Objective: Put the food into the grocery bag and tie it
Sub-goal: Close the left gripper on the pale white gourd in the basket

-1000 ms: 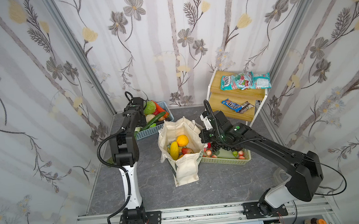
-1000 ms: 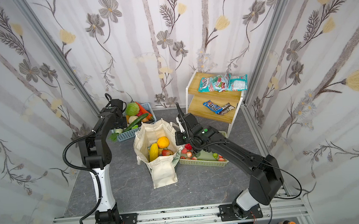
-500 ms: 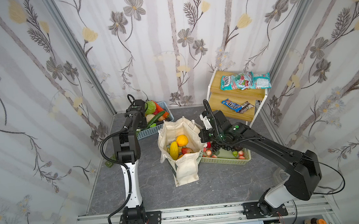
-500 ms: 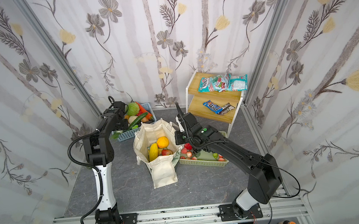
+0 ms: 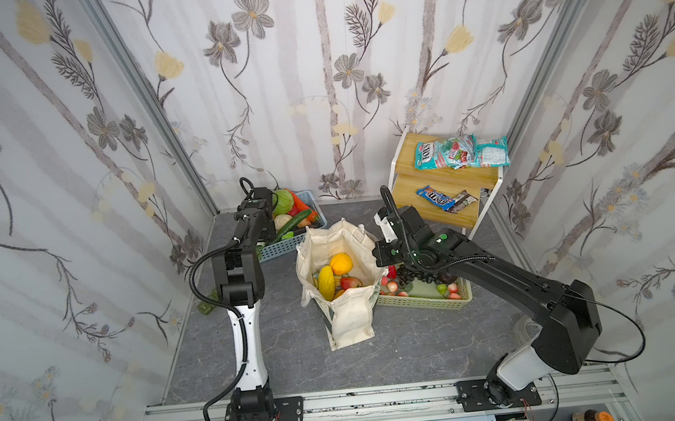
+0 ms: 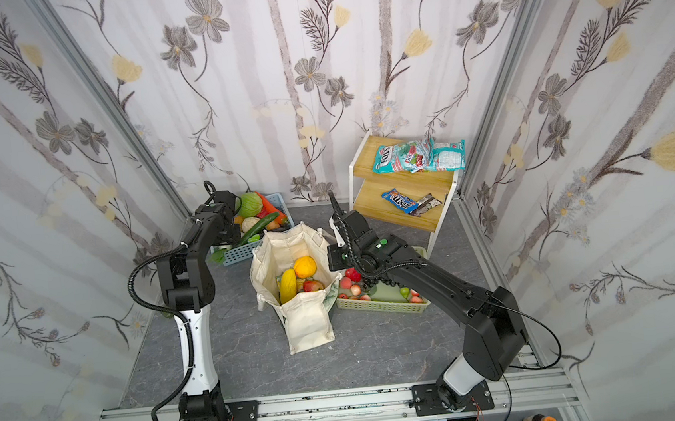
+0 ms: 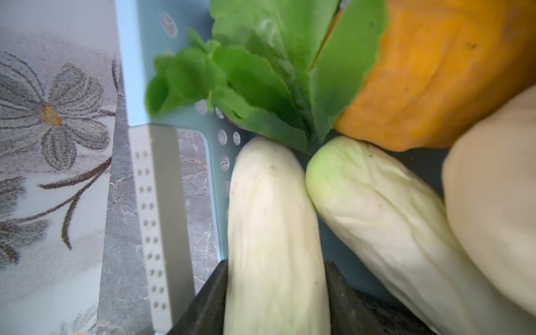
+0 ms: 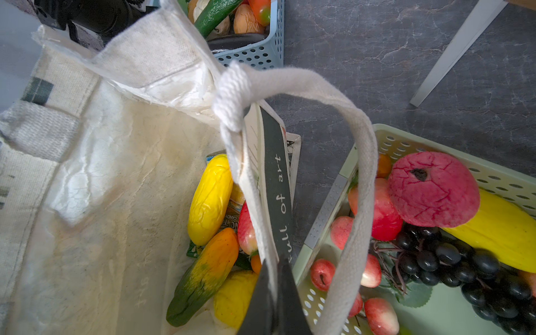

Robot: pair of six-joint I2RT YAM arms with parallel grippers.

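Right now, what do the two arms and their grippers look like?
The left arm and right arm are black boxy links above a white lower segment. Black cables loop alongside each, ribbed on the left. Green dots mark the right wrist. The left gripper and right gripper are dark and tapered.

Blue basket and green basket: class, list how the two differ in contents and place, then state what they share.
Contents: the blue basket holds vegetables, a cabbage among them; the green basket holds fruit, including black grapes. Place: in both top views the blue basket stands behind the bag to its left, the green basket at its right. Both are perforated plastic on the grey floor.
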